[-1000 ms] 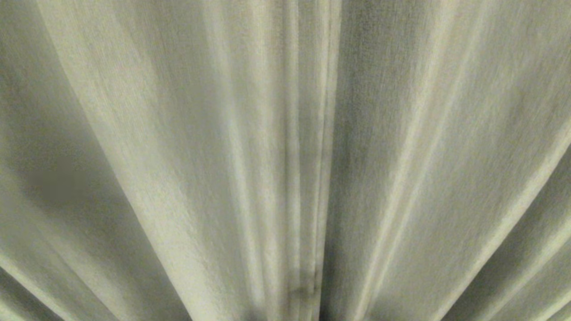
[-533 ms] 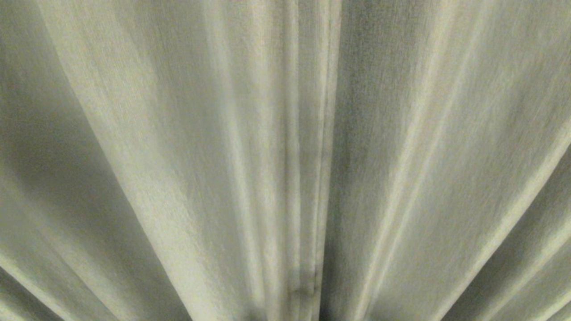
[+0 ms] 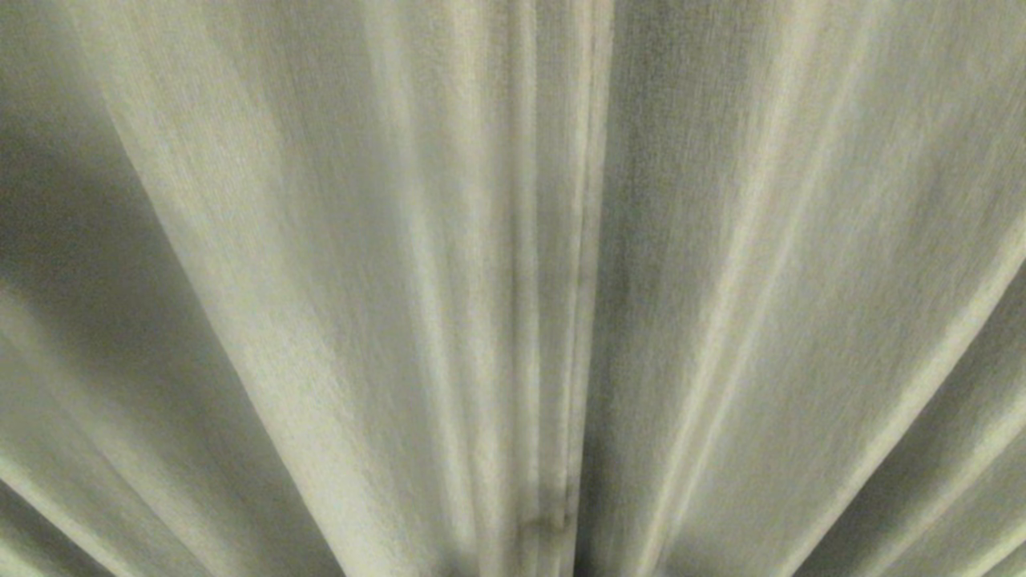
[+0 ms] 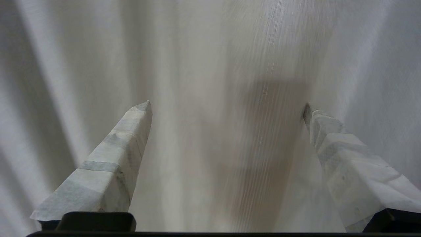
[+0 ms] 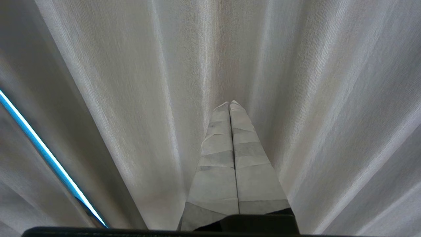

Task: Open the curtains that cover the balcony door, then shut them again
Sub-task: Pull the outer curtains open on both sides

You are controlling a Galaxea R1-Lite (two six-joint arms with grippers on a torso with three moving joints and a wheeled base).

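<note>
Left claw (image 4: 227,105), nearest item in its wrist view: tapered fingers (image 4: 111,158) wrapped in pale grey-white tape, spread wide, nothing between them. Tips stand just short of the curtains (image 4: 204,82); contact can't be confirmed. A soft shadow of the claw falls on the cloth betw. the tips, so the fabric is judged close.

Step in hand (judgement): reach for a first grip, to draw the drape aside. To do it well: aim at the hemmed centre seam (image 3: 561,280), where the two panels meet in the head view, not at a flat stretch. Push the spread fingers in so a whole pleat sits deep betw. them, then shut. A shallow pinch on loose cloth will likely slip. Pull sideways along the rail, steady, not downward; a downward tug could strain the hooks. Opening is not yet begun, closing follows.

Right claw (image 5: 230,103): taped fingers pressed together, gripping nothing, parked w/ tips pointing at the curtains. Beside it, toward one frame edge, a thin bright-blue strip (image 5: 39,144) shows in a gap betw. folds; what it is can't be told.

Beyond both claws: curtains fill every view. Thick woven cloth, beige to grey-green, fine vertical ribbing, matte, opaque. Deep rounded pleats fan out from the seam, lit ridges alternating w/ shaded troughs. Fabric looks soft, heavy, compliant; expect it to bunch rather than slide. Balcony door is not visible, hidden behind the drapes.
</note>
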